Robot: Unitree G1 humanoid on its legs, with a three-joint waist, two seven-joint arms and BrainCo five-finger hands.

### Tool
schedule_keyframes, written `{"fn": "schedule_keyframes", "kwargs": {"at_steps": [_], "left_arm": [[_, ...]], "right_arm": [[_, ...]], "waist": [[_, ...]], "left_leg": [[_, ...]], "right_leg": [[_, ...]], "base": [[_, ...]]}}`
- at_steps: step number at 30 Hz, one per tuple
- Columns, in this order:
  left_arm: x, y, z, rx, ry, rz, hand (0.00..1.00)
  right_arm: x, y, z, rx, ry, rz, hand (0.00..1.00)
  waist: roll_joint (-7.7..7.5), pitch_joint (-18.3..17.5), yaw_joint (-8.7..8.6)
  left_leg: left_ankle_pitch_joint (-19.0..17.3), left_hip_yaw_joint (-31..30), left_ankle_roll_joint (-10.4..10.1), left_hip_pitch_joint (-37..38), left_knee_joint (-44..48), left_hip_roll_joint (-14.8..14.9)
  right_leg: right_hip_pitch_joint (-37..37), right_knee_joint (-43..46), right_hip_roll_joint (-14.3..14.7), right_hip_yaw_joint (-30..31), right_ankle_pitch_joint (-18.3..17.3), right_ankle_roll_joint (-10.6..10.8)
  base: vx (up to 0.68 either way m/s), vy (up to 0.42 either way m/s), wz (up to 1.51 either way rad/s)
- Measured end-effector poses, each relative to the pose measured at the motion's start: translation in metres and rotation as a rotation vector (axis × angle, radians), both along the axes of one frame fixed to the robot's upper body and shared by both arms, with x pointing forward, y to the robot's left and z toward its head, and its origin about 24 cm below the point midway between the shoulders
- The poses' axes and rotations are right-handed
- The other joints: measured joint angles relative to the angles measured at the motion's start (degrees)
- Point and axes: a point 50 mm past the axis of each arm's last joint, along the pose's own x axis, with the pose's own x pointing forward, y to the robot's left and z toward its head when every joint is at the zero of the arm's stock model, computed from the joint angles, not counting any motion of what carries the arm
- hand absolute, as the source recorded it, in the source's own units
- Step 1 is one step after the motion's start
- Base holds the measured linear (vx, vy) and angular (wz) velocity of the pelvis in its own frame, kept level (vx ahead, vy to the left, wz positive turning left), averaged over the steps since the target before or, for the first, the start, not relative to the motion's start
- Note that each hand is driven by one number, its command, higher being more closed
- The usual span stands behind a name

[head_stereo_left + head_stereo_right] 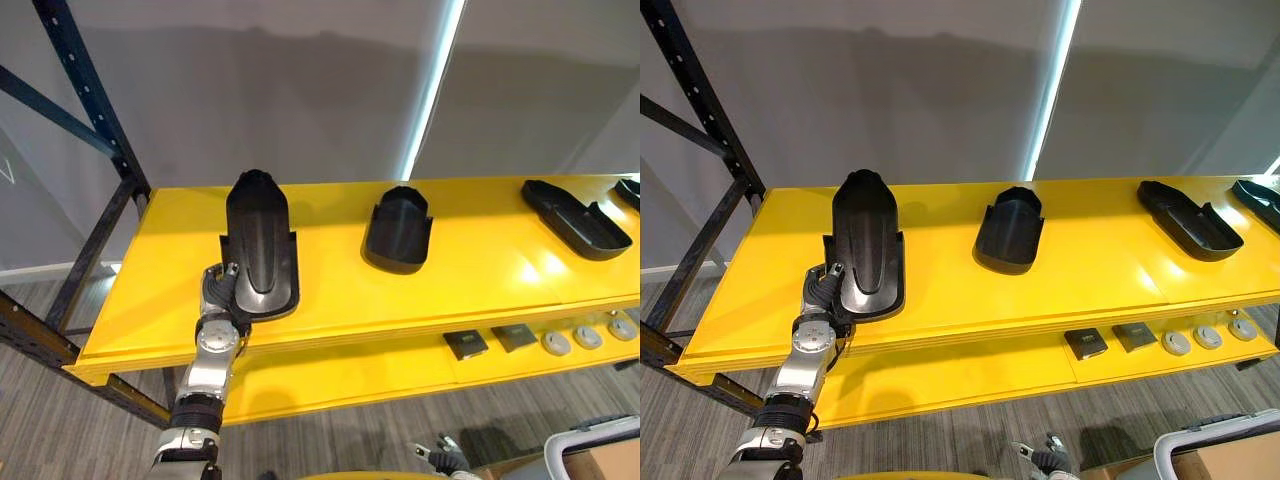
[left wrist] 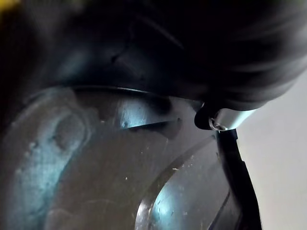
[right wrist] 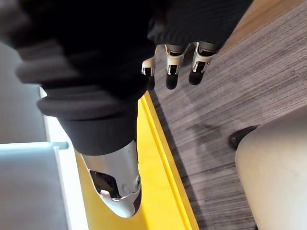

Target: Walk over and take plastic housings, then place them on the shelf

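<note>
Four black plastic housings are seen along the yellow top shelf (image 1: pixel 480 290), well apart from one another. At the far left a dark rack post (image 1: pixel 90 100) with a slanting brace carries the shelf's end.

Next comes the left hand (image 1: pixel 222 288), reaching up from below the shelf's front edge. It lies against the near left corner of the long housing (image 1: pixel 258 235). This housing is held just above the board with its domed end pointing to the wall and its wide end towards the robot. The left wrist view looks from very close into the housing's dark, glossy hollow.

To the right, near the middle of the board, the short housing (image 1: pixel 398 232) sits with its open side up. Further right the flat housing (image 1: pixel 575 218) lies at a slant. The fourth housing (image 1: pixel 630 190) is cut off by the picture's edge.

Below, on the lower shelf (image 1: pixel 350 375), two dark square pieces (image 1: pixel 466 345) lie side by side. A row of grey discs (image 1: pixel 588 337) lies just beside them on the right.

The right hand (image 3: pixel 115 72) hangs low beside a yellow edge and over the grey floor (image 3: pixel 230 86). Its fingers (image 3: pixel 172 64) are loose and apart from the thumb, with nothing in them. At the far right a pale bin (image 1: pixel 590 440) stands on the floor, with a cardboard box (image 1: pixel 610 462) in it.
</note>
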Motion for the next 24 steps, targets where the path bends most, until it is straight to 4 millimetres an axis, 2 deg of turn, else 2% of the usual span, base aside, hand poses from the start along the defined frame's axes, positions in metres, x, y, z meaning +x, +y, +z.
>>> {"fn": "schedule_keyframes", "kwargs": {"at_steps": [6,19,24], "left_arm": [[0.002,0.007,0.005,-0.006,-0.025,0.047,0.00],[0.007,0.006,0.016,0.005,-0.074,0.077,0.00],[0.010,0.004,0.041,0.043,-0.183,0.076,0.00]], "right_arm": [[0.000,0.002,0.000,0.005,-0.001,-0.001,0.00],[0.002,0.003,0.000,0.009,-0.004,-0.001,0.00],[0.001,0.004,0.000,0.011,-0.001,-0.002,0.00]], "waist": [[-0.21,0.1,-0.04],[-0.82,0.9,-0.14],[-1.07,0.8,0.20]], "left_leg": [[0.5,-0.5,0.3,0.6,0.0,-0.5],[0.4,-1.2,0.4,1.1,0.0,-0.6],[0.5,-1.4,0.4,1.1,0.0,-0.7]], "right_leg": [[1.4,-0.4,-0.4,0.0,0.4,0.3],[1.9,-0.1,-0.5,-0.3,0.1,0.2],[1.9,0.1,-0.6,-0.5,-0.2,0.5]], "base": [[0.08,0.001,0.01],[0.00,0.003,0.02],[-0.01,0.002,0.01]]}}
